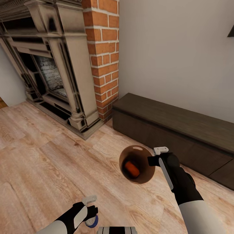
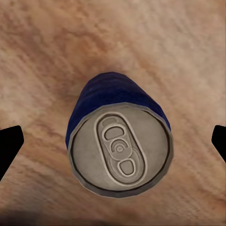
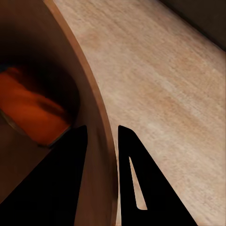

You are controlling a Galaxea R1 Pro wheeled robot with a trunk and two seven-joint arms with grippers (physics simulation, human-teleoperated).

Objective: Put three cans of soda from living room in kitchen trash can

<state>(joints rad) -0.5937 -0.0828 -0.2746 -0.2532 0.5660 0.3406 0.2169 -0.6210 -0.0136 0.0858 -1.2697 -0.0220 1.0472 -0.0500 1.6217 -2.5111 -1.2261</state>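
So from the head camera the right gripper (image 1: 155, 160) is pinched onto the rim of the small round coppery-brown bin (image 1: 140, 175), holding it up over the light wood plank floor (image 1: 48, 169), and you can see one orange soda can (image 1: 131, 168) lying on its side down inside it. The right wrist camera gives the close-up the head view can't: the two dark fingers (image 3: 61, 183) sit either side of the bin wall (image 3: 94, 122), one inside and one outside, closed narrow on it, with the orange can (image 3: 30, 110) as a blurry blob in the bottom. Only part of that can is visible there, the rest is lost in the dark of the bin. The left gripper (image 1: 89, 208) is down at the bottom edge of the head view, and under it there's just a sliver of the dark blue can with a grey top (image 1: 92, 221), mostly covered by the hand. The left wrist camera is way clearer: the blue can (image 2: 120, 146) stands upright on the floor, pull tab facing up, and the fingertips (image 2: 9, 146) are spread wide on both sides, well clear of it, so that hand is open and holding nothing. Behind it all are the red-brick fireplace (image 1: 100, 48) and a long low dark brown cabinet (image 1: 175, 130) along the wall.
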